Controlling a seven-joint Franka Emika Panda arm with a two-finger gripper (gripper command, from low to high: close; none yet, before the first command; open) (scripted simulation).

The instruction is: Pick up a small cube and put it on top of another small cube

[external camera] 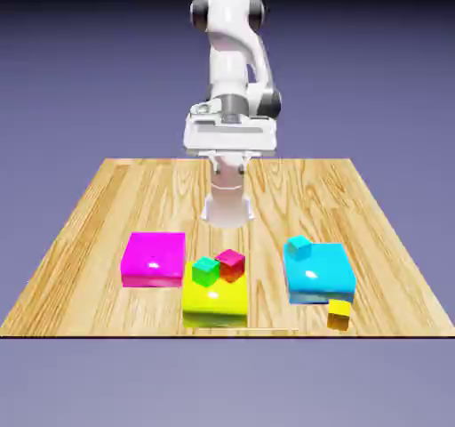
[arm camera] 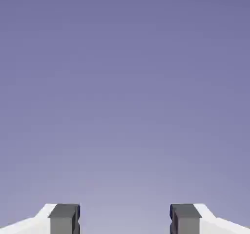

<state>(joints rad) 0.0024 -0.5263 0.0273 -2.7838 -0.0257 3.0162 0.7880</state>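
Viewing only backdrop, I read the gripper (arm camera: 125, 221) as spread wide, holding nothing. The yellow cube (external camera: 339, 314) sits at the table's (external camera: 107, 194) near edge; the red cube (external camera: 230, 264) rides the yellow block (external camera: 214, 307).

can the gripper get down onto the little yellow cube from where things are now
Probably yes. The yellow cube sits alone on the table just in front of the cyan block, with nothing on top of it. The gripper is open and empty, fingers wide apart.
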